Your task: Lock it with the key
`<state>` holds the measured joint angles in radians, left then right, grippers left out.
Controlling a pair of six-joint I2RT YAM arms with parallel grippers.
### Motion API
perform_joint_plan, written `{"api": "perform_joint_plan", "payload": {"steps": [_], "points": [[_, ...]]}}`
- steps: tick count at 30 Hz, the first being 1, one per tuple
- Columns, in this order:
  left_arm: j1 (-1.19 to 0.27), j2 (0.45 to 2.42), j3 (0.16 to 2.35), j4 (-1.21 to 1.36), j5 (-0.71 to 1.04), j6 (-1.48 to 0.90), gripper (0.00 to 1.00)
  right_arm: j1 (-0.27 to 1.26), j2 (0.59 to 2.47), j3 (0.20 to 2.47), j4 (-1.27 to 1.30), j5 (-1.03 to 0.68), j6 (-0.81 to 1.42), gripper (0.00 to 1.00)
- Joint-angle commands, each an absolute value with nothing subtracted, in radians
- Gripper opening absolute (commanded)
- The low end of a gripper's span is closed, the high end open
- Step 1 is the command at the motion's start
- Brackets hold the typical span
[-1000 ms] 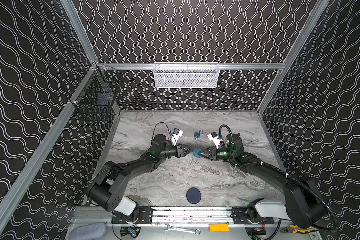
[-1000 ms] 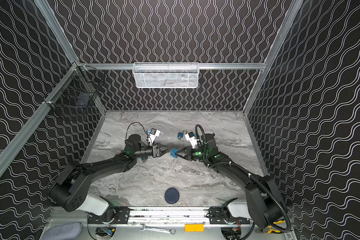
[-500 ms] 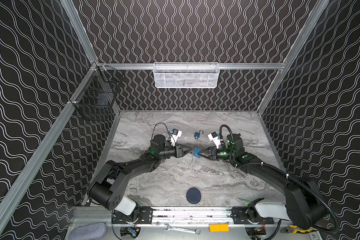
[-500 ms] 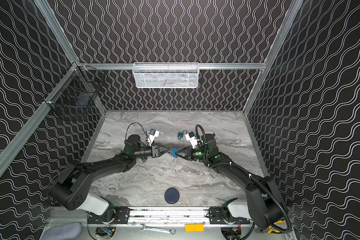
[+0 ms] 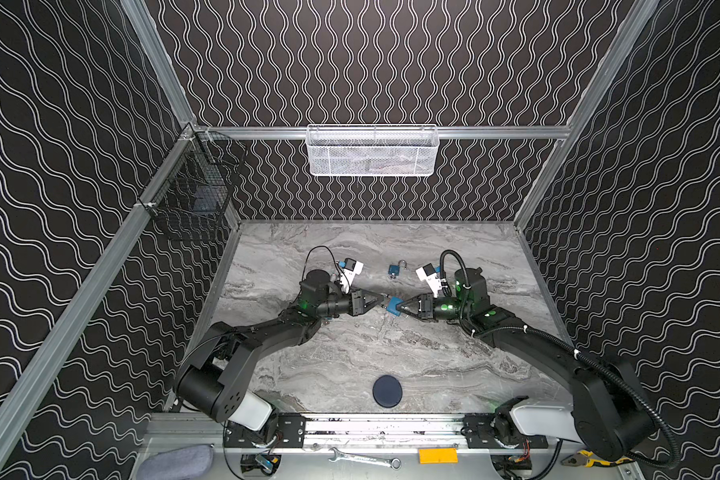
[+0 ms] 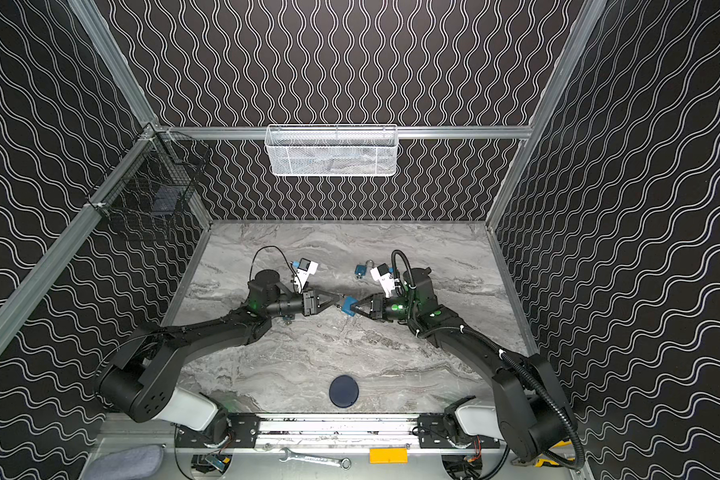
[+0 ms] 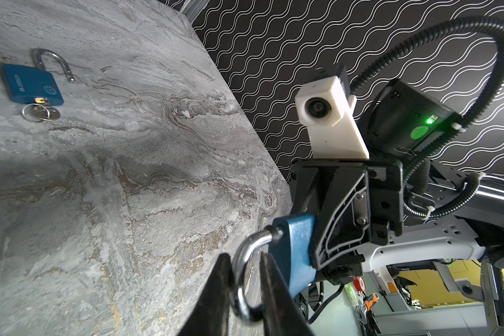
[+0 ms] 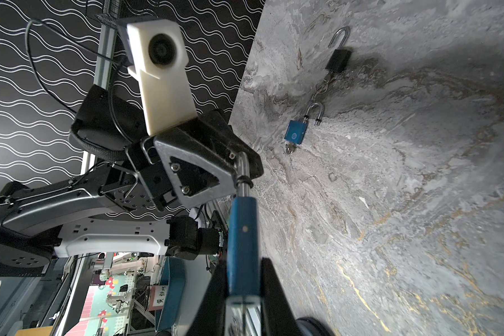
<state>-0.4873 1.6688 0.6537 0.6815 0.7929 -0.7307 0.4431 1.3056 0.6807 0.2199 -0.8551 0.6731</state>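
Above the middle of the marble table [image 5: 433, 357], my right gripper [image 8: 243, 261] is shut on the body of a blue padlock [image 8: 242, 232], holding it in the air. In the left wrist view its silver shackle [image 7: 246, 270] sits between the fingers of my left gripper [image 7: 245, 259], which are closing on it. Both top views show the two grippers tip to tip, left gripper [image 5: 381, 300] and right gripper [image 5: 398, 309]. A second blue padlock [image 7: 31, 87] lies on the table with its shackle open and a key [image 7: 40, 112] in it.
A black padlock [image 8: 338, 59] with an open shackle lies beyond the blue one on the table. A dark round disc [image 5: 387, 390] rests near the front edge. A white mesh basket [image 5: 373, 151] hangs on the back wall and a black wire basket [image 5: 196, 199] on the left wall.
My left gripper has moved slightly right to the held padlock and is closing its fingers on the shackle. The right arm has stayed still.
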Motion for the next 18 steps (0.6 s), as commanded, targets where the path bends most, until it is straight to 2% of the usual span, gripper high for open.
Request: {"api": "perform_joint_plan", "payload": {"steps": [1, 8, 18], "points": [[-0.484, 1.671, 0.665, 0.691, 0.798, -0.712, 0.18, 0.442, 1.298, 0.681, 0.268, -0.862, 0.684, 0.0], [-0.485, 1.667, 0.663, 0.693, 0.8, -0.712, 0.1, 0.443, 1.296, 0.68, 0.268, -0.867, 0.686, 0.0], [-0.484, 1.643, 0.664, 0.702, 0.834, -0.753, 0.04, 0.443, 1.324, 0.69, 0.293, -0.877, 0.696, 0.0]]}}
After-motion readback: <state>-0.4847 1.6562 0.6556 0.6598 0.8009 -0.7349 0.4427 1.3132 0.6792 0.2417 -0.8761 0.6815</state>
